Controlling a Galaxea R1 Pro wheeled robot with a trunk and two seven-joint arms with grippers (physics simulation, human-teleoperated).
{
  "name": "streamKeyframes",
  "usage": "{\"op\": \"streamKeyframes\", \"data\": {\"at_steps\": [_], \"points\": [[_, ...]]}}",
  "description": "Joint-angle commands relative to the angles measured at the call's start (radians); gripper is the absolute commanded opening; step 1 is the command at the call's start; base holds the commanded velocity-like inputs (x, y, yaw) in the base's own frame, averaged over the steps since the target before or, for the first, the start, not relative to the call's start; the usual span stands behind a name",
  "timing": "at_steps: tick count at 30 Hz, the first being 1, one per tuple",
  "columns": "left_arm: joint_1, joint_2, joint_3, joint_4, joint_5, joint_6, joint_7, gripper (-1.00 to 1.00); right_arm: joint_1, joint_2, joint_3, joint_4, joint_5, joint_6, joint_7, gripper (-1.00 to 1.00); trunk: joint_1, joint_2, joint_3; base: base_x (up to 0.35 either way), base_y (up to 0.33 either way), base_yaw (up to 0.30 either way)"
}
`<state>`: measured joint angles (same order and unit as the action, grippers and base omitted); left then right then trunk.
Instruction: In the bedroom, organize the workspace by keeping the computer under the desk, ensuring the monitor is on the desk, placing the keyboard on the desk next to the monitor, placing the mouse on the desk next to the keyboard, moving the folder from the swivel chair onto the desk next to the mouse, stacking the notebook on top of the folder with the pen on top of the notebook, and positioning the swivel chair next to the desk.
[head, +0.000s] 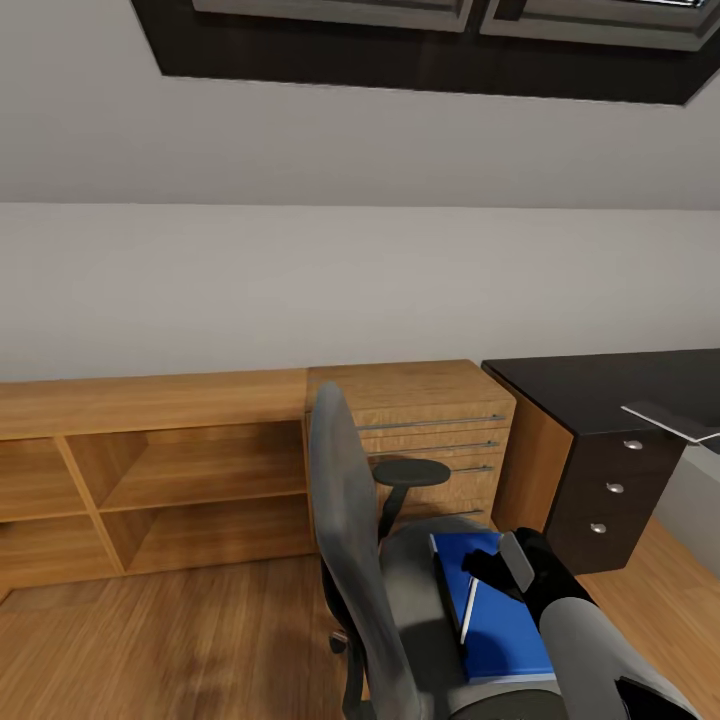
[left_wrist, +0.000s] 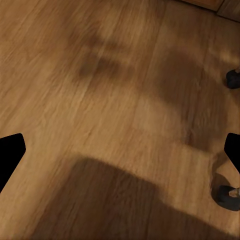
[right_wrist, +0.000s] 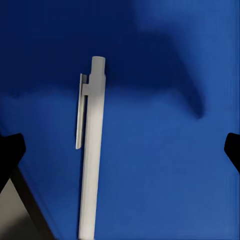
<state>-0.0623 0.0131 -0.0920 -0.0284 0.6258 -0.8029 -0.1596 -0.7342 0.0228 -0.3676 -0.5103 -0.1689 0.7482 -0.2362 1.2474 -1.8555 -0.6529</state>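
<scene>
over chair seat, right arm (head: 560, 600) angles onto folder (head: 500, 620).

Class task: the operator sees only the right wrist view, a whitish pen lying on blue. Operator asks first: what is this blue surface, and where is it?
Observer: It is the folder, lying on the seat of the swivel chair, as the head view shows.
Operator: Where is the desk from there?
Observer: The desk stands beyond the chair, toward the robot's right, with silver-knobbed drawers facing it.
Operator: How close is my right tool?
Observer: The right tool hovers over the folder, above the pen, fingers open.
Operator: And the left one?
Observer: The left tool is open over bare wooden floor, near the chair's casters.
</scene>
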Motion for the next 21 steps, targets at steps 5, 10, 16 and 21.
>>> {"op": "streamKeyframes", "data": {"at_steps": [5, 10, 16, 21], "points": [[0.0, 0.001, -0.009, 0.001, 0.011, -0.002, -0.005, 1.0, -0.001, 0.001, -0.001, -0.002, -0.005, 0.002, -0.018, 1.0, 0.0, 0.0, -0.001, 0.0, 0.0, 0.0], [-0.001, 0.001, -0.009, 0.001, 0.011, -0.002, -0.005, 1.0, -0.001, 0.001, 0.013, -0.002, -0.003, 0.002, -0.029, 1.0, 0.0, 0.0, -0.001, 0.0, 0.0, 0.0], [-0.001, 0.001, -0.008, 0.001, 0.011, -0.002, -0.005, 1.0, -0.001, 0.001, 0.061, -0.005, -0.002, 0.006, -0.072, 1.0, 0.0, 0.0, -0.001, 0.0, 0.0, 0.0], [-0.001, 0.004, -0.008, 0.001, 0.012, -0.002, -0.005, 1.0, -0.002, 0.001, 0.084, -0.008, -0.004, 0.021, -0.129, 1.0, 0.0, 0.0, -0.001, 0.0, 0.0, 0.0]]}}
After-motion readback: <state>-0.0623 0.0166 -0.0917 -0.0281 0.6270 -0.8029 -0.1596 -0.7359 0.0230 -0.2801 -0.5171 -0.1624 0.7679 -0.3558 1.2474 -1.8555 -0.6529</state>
